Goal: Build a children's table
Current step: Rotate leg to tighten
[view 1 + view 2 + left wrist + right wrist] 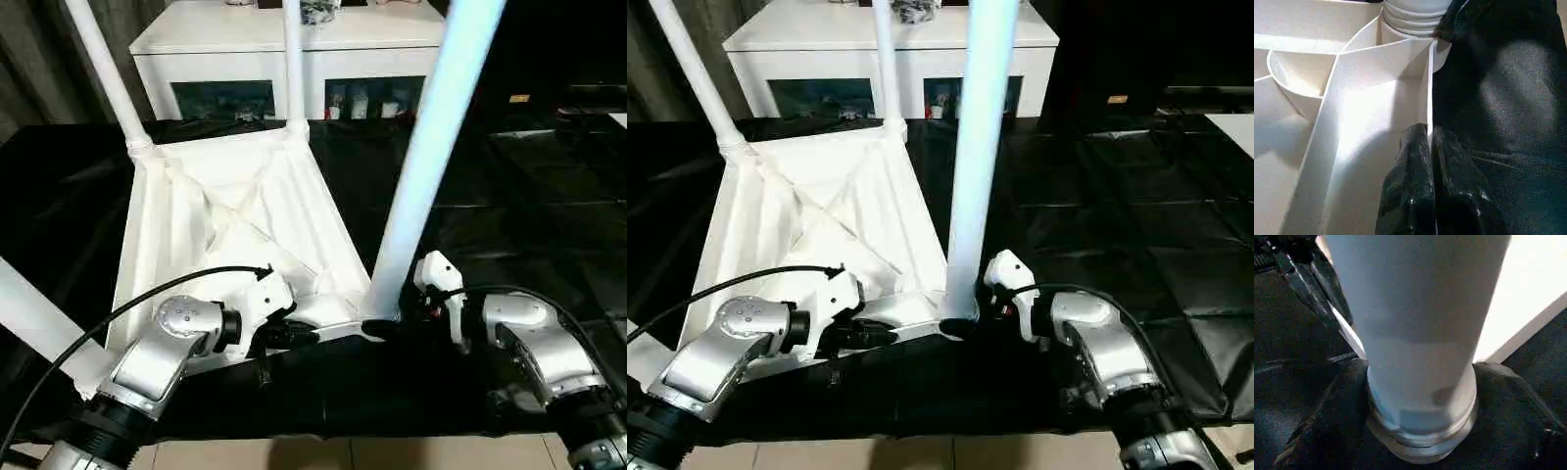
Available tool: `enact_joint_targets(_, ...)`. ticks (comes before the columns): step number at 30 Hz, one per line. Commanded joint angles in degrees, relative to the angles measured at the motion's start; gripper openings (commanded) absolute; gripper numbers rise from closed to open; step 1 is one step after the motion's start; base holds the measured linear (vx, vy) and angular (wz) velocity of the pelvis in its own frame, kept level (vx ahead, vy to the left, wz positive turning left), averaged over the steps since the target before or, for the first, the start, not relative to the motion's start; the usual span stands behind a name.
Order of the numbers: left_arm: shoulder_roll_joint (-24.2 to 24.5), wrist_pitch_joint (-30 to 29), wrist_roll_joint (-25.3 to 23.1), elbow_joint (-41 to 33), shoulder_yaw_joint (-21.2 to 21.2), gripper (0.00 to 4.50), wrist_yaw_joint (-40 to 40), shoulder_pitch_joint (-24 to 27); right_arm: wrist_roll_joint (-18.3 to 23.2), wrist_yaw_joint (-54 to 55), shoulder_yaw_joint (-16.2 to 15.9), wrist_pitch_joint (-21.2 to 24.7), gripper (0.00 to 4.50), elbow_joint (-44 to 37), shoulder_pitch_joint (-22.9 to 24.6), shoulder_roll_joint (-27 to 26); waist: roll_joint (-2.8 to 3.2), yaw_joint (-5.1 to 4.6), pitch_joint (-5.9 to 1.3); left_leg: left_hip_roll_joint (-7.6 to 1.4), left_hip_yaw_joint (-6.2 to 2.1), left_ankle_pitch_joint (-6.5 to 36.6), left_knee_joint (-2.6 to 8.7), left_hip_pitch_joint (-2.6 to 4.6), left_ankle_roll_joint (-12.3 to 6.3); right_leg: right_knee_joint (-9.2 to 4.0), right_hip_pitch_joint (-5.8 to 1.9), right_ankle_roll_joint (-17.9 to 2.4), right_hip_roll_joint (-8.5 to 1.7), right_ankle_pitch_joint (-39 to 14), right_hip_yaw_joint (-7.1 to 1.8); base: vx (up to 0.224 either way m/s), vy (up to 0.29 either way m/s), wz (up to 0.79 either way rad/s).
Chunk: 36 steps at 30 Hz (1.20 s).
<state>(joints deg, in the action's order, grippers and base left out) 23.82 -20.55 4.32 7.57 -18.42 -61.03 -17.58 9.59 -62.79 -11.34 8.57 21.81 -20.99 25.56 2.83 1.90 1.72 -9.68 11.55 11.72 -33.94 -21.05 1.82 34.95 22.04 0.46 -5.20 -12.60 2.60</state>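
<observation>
Left eye view: the tabletop (235, 211) lies underside up on the black-covered table (509, 196), reaching its near edge. A leg (421, 157) stands upright in the tabletop's near right corner socket. The right gripper (377, 331) is nearer, fingers closed around the leg's base. The left gripper (1427, 142) pinches the tabletop's near rim just beside that socket.

A black sheet (509, 196) covered the work surface. Behind it stood a white cabinet (294, 49) with glass doors (223, 99). Pale floor tiles (323, 452) showed along the near edge.
</observation>
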Motion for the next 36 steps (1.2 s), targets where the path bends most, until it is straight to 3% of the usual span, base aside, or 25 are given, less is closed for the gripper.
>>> enact_joint_targets(1, -0.5, -0.6, 1.7, -0.5, -2.2, 0.00, -2.1, 1.3, 0.2, -0.6, -0.2, 0.4, 3.08, 1.1, -0.9, -0.2, -1.08, 0.05, -2.45, -3.64, -1.60, 8.9, 3.96, 0.50, -5.46, -3.94, -2.03, -16.2, -3.26, -4.6, -2.24, 0.000, 0.000, 0.00)
enact_joint_targets(9, -0.3, -1.1, 1.6, -0.3, -2.2, 0.00, -2.2, 1.3, 0.3, 0.3, 0.3, 0.0, 2.76, 1.5, -0.8, -1.0, -1.00, 0.00, -2.57, -3.59, -1.60, 8.0, 3.82, 0.50, -5.77, -3.72, -2.10, -16.6, -3.17, -3.0, -2.19, 0.000, 0.000, 0.00)
enact_joint_targets(11, -1.1, -1.8, 1.0, 0.8, -1.7, 0.00, -0.2, 0.9, -0.1, 5.4, 1.9, -0.5, 2.73, 2.9, -1.2, -3.2, -0.94, -0.14, -2.53, -3.57, -1.54, 8.1, 3.80, 0.44, -5.63, -3.73, -1.96, -16.7, -3.26, -3.2, -2.27, 0.000, 0.000, 0.00)
enact_joint_targets(14, -2.7, -2.2, 0.1, 2.8, -1.1, 0.00, 2.5, 0.0, -0.5, 12.5, 4.0, -0.9, 2.70, 4.7, -1.7, -6.5, -0.92, -0.55, -2.35, -3.50, -1.64, 10.3, 4.09, 0.45, -4.29, -4.10, -1.90, -16.1, -3.18, -6.5, -2.21, 0.000, 0.000, 0.00)
enact_joint_targets(15, -3.0, -2.2, 0.0, 3.1, -1.1, 0.00, 2.9, -0.1, -0.6, 13.5, 4.2, -0.9, 2.70, 4.9, -1.8, -6.9, -1.02, -0.80, -2.27, -3.47, -1.77, 11.9, 4.30, 0.53, -2.79, -4.37, -1.98, -15.3, -3.19, -9.4, -2.21, 0.000, 0.000, 0.00)
enact_joint_targets(19, -6.6, -2.6, -1.5, 6.1, -0.9, 0.00, 7.6, -2.5, -1.1, 24.8, 6.9, -0.6, 2.70, 5.9, -1.4, -12.7, -1.00, -1.47, -2.20, -3.40, -1.88, 14.5, 4.55, 0.70, -1.09, -4.83, -1.64, -13.7, -3.19, -13.2, -2.33, 0.000, 0.000, 0.00)
enact_joint_targets(21, -9.0, -3.7, -3.1, 8.3, -1.4, 0.00, 11.2, -4.3, -3.4, 32.5, 7.4, -1.5, 2.70, 6.9, -1.2, -15.4, -0.98, -1.67, -2.09, -3.46, -1.96, 15.0, 4.73, 0.50, -0.74, -4.93, -1.58, -13.0, -3.19, -14.3, -2.35, 0.000, 0.000, 0.00)
enact_joint_targets(22, -9.9, -4.1, -3.7, 9.1, -1.2, 0.00, 13.0, -5.0, -4.1, 34.7, 7.6, -1.7, 2.70, 7.3, -1.2, -16.2, -0.79, -1.63, -2.10, -3.37, -1.97, 16.0, 4.73, 0.88, 0.17, -5.22, -1.33, -12.3, -3.20, -15.7, -2.38, 0.000, 0.000, 0.00)
enact_joint_targets(26, -13.7, -4.9, -5.2, 12.9, -0.5, 0.00, 19.2, -7.5, -6.8, 43.9, 8.2, -2.4, 2.70, 9.3, -1.6, -19.4, -0.73, -1.69, -2.16, -3.25, -1.90, 15.8, 4.77, 0.73, 0.33, -5.26, -1.23, -12.0, -3.03, -14.2, -2.41, 0.000, 0.000, 0.00)
enact_joint_targets(30, -18.0, -4.9, -7.4, 17.4, 0.2, 0.00, 25.8, -10.1, -9.6, 55.7, 8.7, -0.9, 2.69, 12.9, -3.4, -24.1, -0.41, -1.49, -2.26, -3.17, -1.91, 16.5, 4.76, 1.05, 0.46, -5.49, -1.03, -11.8, -3.10, -14.5, -2.41, 0.000, 0.000, 0.00)
enact_joint_targets(31, -18.2, -4.3, -7.7, 17.3, -0.2, 0.00, 25.2, -10.0, -10.7, 57.0, 8.2, -1.5, 2.69, 13.8, -4.3, -24.8, -0.43, -1.64, -2.23, -3.10, -2.04, 16.4, 4.92, 0.63, 0.57, -5.42, -1.18, -11.4, -3.10, -14.4, -2.32, 0.000, 0.000, 0.00)
enact_joint_targets(36, -16.9, -3.3, -7.5, 16.0, -0.6, 0.00, 23.1, -9.0, -9.3, 53.6, 8.2, -3.0, 2.69, 13.5, -4.7, -25.0, -0.35, -1.70, -2.35, -3.20, -2.06, 16.3, 4.96, 0.45, -0.24, -5.26, -1.39, -11.1, -3.14, -12.2, -2.31, 0.000, 0.000, 0.00)
